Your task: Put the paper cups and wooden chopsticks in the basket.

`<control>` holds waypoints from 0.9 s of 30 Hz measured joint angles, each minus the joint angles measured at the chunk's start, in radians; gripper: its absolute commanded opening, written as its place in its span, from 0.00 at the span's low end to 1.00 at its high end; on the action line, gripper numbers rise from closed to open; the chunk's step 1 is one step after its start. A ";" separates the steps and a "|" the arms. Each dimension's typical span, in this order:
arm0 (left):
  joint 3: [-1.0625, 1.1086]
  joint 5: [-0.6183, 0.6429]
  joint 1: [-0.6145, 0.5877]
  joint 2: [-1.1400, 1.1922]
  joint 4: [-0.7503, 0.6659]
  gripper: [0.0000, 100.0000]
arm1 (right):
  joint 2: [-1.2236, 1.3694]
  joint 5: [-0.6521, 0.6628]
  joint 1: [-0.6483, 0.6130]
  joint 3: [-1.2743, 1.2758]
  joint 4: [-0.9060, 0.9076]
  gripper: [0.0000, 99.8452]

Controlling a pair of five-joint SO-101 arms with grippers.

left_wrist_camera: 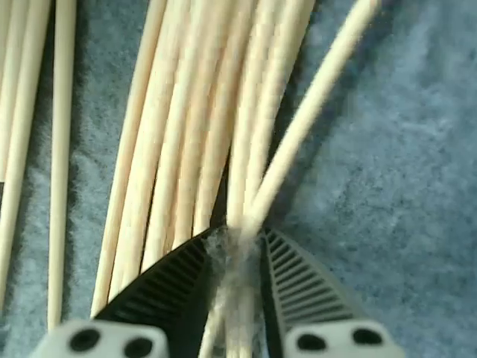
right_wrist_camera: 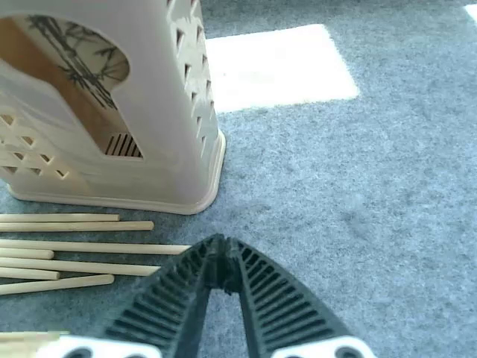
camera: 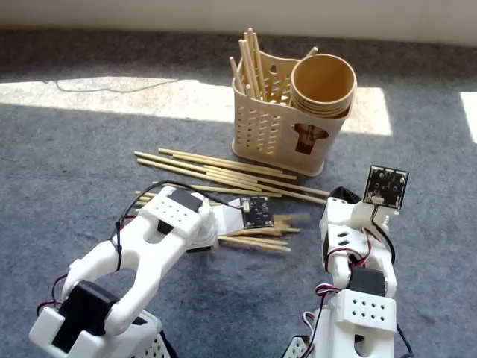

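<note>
The surface is covered throughout by a grey-blue carpet (camera: pixel 67 186) of short, rough pile. A broad band of sunlight (camera: pixel 112 97) is cast across its far part, and a second bright patch (camera: pixel 469 115) is seen at the edge. A thin cable (camera: pixel 112 83) is laid along the lit band. Beyond the carpet, a pale strip of wall (camera: pixel 223 11) is visible.

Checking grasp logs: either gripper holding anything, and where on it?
Left gripper pinches a few chopsticks around the middle; right gripper is shut, holding nothing.
</note>
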 measured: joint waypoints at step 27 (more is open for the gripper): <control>0.114 -0.011 -0.086 -0.212 0.226 0.12 | 0.000 0.000 0.000 0.000 0.000 0.01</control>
